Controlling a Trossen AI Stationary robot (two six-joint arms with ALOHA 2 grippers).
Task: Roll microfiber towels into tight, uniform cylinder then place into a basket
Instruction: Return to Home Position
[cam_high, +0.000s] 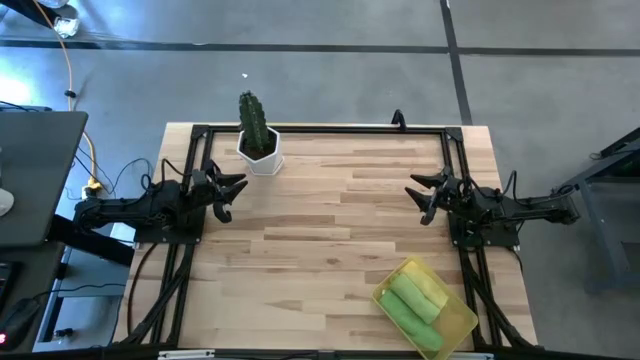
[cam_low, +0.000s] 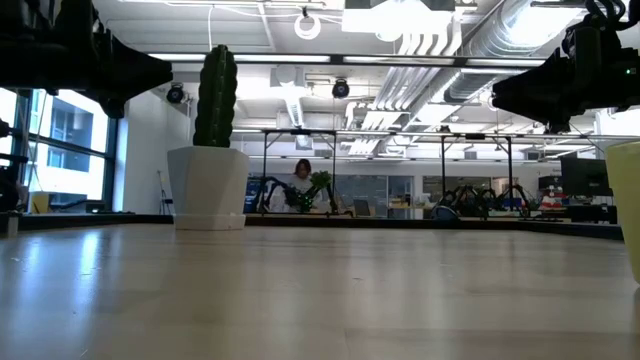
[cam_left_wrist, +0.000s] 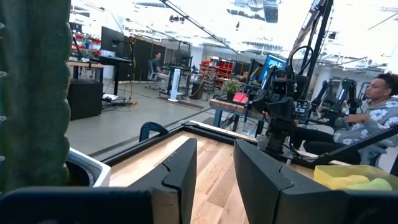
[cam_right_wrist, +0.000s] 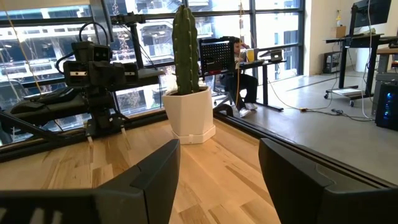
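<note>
The yellow translucent basket (cam_high: 428, 308) stands at the table's near right. In it lie three rolled towels: one bright yellow roll (cam_high: 424, 283) and two lime green rolls (cam_high: 412, 308) side by side. The basket's edge also shows in the left wrist view (cam_left_wrist: 354, 179) and in the low view (cam_low: 627, 200). My left gripper (cam_high: 226, 195) is open and empty above the table's left side. My right gripper (cam_high: 424, 196) is open and empty above the table's right side, far of the basket.
A white hexagonal pot with a green cactus (cam_high: 256, 135) stands at the table's far left, close to my left gripper. A black frame (cam_high: 320, 128) runs around the table's edges. People sit in the room beyond the table (cam_left_wrist: 379, 106).
</note>
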